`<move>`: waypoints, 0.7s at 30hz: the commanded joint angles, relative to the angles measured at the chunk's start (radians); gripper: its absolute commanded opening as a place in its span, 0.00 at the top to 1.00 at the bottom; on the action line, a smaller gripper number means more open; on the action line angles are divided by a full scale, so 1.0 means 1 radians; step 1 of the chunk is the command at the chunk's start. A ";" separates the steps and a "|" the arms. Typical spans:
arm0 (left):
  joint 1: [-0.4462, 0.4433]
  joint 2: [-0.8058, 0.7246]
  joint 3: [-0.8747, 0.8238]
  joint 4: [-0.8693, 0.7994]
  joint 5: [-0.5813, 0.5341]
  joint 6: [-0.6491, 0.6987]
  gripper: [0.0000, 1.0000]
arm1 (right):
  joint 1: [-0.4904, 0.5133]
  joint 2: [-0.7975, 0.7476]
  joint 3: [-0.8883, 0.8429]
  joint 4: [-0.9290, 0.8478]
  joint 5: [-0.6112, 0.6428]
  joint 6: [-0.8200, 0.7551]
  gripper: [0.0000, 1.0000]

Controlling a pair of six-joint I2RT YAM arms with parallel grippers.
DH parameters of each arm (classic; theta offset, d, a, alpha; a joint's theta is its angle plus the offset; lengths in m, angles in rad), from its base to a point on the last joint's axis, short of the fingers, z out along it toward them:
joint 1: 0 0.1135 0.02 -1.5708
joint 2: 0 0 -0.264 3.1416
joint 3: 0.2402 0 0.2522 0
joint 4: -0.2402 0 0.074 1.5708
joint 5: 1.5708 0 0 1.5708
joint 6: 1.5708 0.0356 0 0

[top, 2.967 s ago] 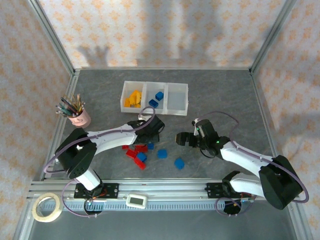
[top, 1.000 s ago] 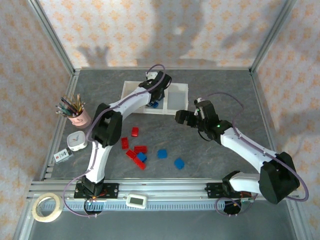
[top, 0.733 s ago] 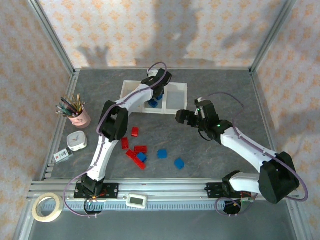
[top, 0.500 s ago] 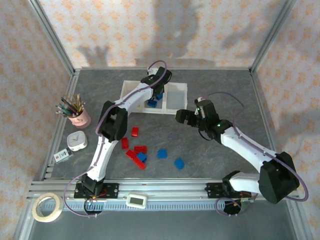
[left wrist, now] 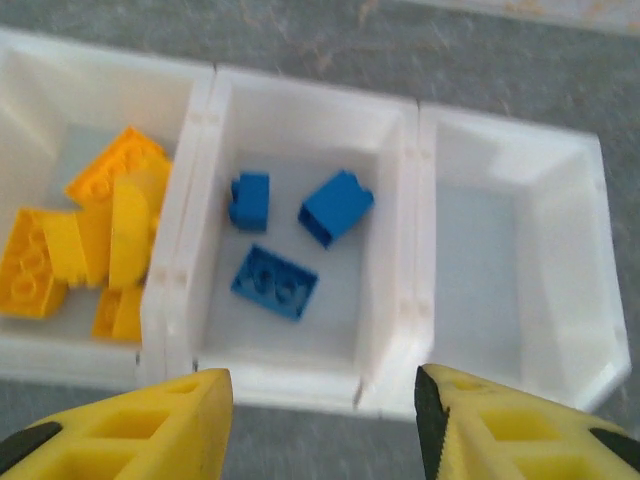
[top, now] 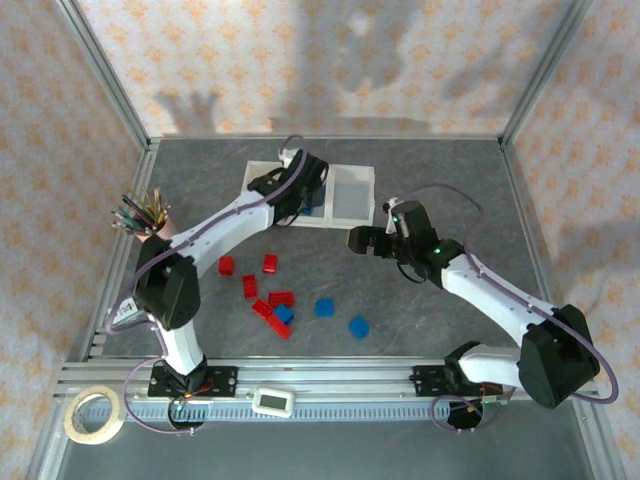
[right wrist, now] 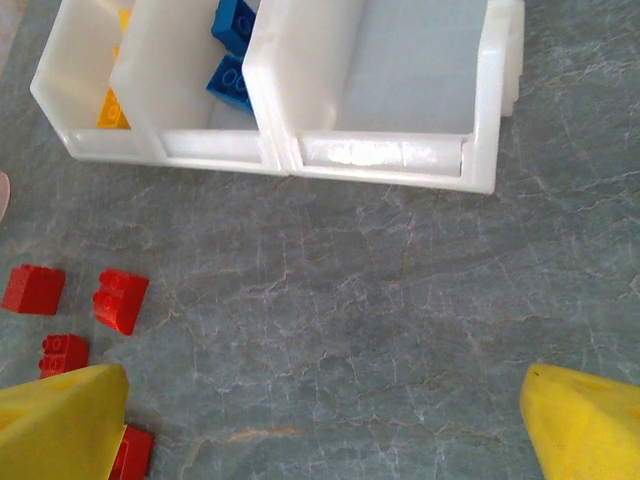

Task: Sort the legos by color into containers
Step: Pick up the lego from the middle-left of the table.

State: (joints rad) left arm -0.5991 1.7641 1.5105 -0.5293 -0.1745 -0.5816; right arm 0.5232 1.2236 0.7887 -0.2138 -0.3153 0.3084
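Blue legos [left wrist: 335, 207]: three in the middle bin, left gripper [left wrist: 322, 400] drawn back from it.

Compared with half a second ago, I see the left gripper has pulled back from above the containers [left wrist: 400, 300] to their near rim. Its elbow has swung out to the left of the overhead frame, and the right gripper [right wrist: 325, 420] has hardly shifted. The left jaws stand partly apart with nothing between them. The right jaws are spread wide, holding nothing, over table just below the right bin. The containers sit upper centre in the overhead view, three joined translucent white bins. The left bin holds yellow-orange legos [left wrist: 110, 215] piled together, and the glossy blue ones in the middle bin lie apart from each other. Red legos [top: 270, 263] are scattered centre-left on the table. Three loose blue legos [top: 324, 307] lie there too, one touching the red cluster.
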 commanded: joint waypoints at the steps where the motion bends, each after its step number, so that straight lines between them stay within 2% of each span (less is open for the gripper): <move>1: -0.048 -0.079 -0.139 0.022 0.043 -0.103 0.47 | 0.031 -0.035 -0.038 -0.031 -0.010 -0.019 0.00; 6: -0.129 -0.184 -0.323 0.042 0.094 -0.231 0.46 | 0.063 -0.066 -0.107 -0.023 -0.024 0.013 0.00; 10: -0.202 -0.233 -0.410 0.053 0.084 -0.327 0.44 | 0.073 -0.098 -0.180 0.011 -0.041 0.043 0.00; 16: -0.276 -0.200 -0.449 0.024 0.096 -0.378 0.41 | 0.072 -0.131 -0.274 0.060 -0.045 0.064 0.00; 21: -0.330 -0.177 -0.471 0.012 0.114 -0.420 0.39 | 0.073 -0.118 -0.284 0.058 -0.030 0.058 0.00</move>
State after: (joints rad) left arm -0.9031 1.5604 1.0603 -0.5022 -0.0727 -0.9466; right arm 0.5896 1.1126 0.5117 -0.1890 -0.3603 0.3584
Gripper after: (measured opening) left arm 0.607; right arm 0.997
